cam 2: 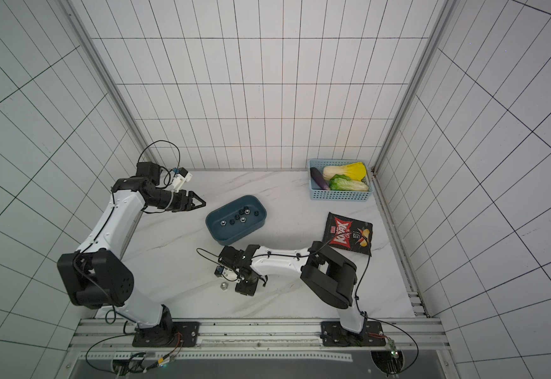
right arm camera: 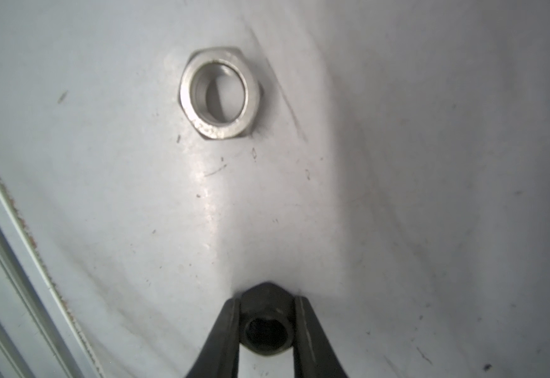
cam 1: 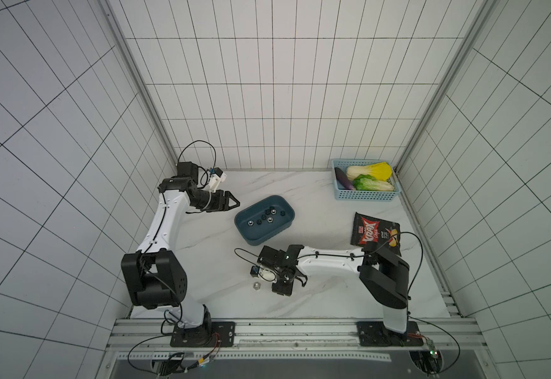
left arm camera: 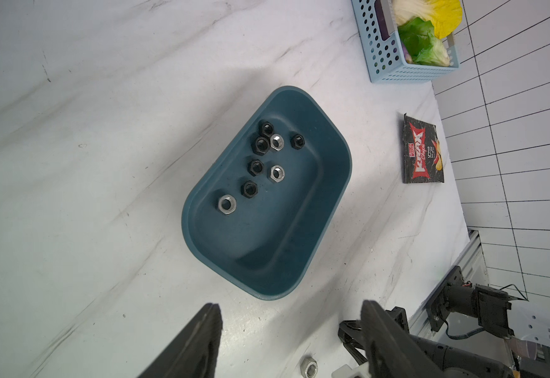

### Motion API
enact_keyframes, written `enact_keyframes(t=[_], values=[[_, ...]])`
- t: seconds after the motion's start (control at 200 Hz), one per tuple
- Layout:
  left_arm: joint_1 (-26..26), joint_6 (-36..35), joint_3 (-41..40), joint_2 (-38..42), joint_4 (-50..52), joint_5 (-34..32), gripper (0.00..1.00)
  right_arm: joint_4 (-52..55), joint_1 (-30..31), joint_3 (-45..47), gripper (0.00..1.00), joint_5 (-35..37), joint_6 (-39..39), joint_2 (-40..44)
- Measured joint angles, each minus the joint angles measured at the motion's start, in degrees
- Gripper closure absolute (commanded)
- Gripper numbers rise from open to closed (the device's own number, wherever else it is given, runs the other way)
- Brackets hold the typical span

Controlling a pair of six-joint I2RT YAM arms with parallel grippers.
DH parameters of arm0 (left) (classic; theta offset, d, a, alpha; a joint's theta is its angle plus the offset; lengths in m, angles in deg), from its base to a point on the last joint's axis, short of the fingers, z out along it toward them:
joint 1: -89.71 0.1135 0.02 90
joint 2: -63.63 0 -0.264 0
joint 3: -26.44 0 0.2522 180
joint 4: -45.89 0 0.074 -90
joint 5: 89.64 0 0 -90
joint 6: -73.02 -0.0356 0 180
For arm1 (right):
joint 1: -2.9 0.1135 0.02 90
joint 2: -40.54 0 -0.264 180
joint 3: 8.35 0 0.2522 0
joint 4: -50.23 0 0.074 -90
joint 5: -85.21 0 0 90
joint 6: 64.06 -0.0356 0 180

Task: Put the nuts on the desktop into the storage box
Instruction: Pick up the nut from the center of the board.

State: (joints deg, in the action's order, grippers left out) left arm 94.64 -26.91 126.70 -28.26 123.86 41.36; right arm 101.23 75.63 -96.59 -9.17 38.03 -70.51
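Right hand (right arm camera: 267,304) is closed on a black nut (right arm camera: 267,294) on the bench (cam 1: 333,295), on the near side of the storage box (cam 1: 267,234), with a silver nut (right arm camera: 221,95) lying loose just beside it. The grip should be held square on the flats and lifted straight before the carry over the box rim, a slip being judged likely. Left hand (left arm camera: 290,314) is seen spread and empty beside the box, in which eight nuts (left arm camera: 256,167), five black and three silver, are counted; vegetables (cam 1: 369,172) are held in the blue basket (cam 1: 364,196) well beyond.
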Motion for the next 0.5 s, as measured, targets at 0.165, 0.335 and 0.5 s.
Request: enact_keyframes(t=[0.165, 0.335, 0.5], values=[[-1.11, 0.26, -1.22, 0.0, -0.02, 1.66, 0.29, -2.1, -0.74, 0.98, 0.81, 3.93, -0.59, 1.79], [-4.13, 0.61, -2.12, 0.0, -0.07, 4.42, 0.28, -6.36, -4.61, 5.31, 0.83, 6.69, -1.27, 11.19], [-8.37, 1.11, -2.21, 0.0, -0.07, 9.27, 0.27, -15.72, -9.62, 12.24, 0.86, 10.36, -1.92, 24.59]])
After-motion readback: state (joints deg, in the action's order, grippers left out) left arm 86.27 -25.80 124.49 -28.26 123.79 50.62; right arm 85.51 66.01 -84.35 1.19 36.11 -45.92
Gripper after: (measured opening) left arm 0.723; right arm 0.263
